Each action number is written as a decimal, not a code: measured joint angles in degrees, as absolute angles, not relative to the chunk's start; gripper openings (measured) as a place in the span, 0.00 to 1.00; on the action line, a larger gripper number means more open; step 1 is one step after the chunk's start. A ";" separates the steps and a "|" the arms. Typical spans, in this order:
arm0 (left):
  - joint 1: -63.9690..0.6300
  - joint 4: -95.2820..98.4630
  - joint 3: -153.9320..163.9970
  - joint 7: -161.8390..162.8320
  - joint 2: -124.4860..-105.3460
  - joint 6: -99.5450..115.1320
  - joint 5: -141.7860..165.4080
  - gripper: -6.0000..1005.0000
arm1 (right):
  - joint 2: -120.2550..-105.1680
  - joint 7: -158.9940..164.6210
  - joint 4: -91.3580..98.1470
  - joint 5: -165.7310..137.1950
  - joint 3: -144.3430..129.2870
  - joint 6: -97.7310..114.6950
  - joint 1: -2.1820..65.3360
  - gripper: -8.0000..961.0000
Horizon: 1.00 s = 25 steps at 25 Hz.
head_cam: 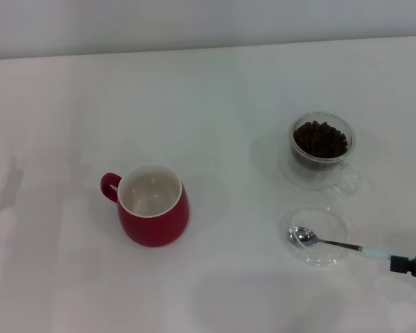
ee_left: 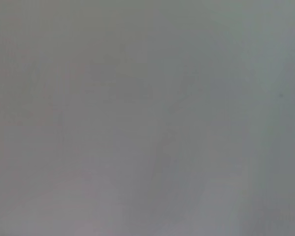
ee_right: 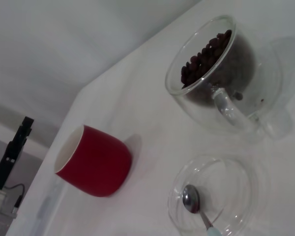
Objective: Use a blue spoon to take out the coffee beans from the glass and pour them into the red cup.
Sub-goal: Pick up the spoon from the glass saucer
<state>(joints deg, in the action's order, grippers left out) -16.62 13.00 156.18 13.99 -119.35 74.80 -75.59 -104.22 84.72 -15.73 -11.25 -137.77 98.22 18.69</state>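
Note:
The red cup (head_cam: 154, 206) stands left of centre with its white inside showing and its handle toward the left; it also shows in the right wrist view as red cup (ee_right: 93, 167). At the back right stands the glass (head_cam: 322, 150), holding coffee beans (head_cam: 320, 139); the glass (ee_right: 214, 78) and coffee beans (ee_right: 206, 51) show there too. The blue spoon (head_cam: 333, 242) lies with its metal bowl in a shallow glass dish (head_cam: 317, 234). My right gripper (head_cam: 402, 263) is at the right edge, shut on the end of the spoon's pale handle. The left gripper is out of the head view.
The shallow clear dish (ee_right: 214, 196) sits just in front of the glass, near the table's front right. The white table (head_cam: 229, 104) runs back to a grey wall. My left arm with a green light (ee_right: 5, 182) is beyond the table's left side.

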 joint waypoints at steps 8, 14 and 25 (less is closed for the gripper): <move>-16.79 13.00 156.18 14.02 -119.39 74.80 -75.59 0.89 | -103.90 84.67 -16.02 -11.25 -138.44 99.54 18.81 0.16; -16.88 13.00 156.18 14.06 -119.44 74.80 -75.59 0.89 | -103.43 84.68 -16.23 -11.25 -139.10 100.57 18.80 0.16; -16.88 13.48 156.18 14.07 -119.45 74.84 -75.59 0.89 | -102.29 84.41 -16.35 -10.74 -138.98 102.32 18.41 0.16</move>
<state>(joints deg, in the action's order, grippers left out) -16.88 13.48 156.18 14.07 -119.45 74.84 -75.59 -102.29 84.41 -16.35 -10.74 -138.98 102.32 18.41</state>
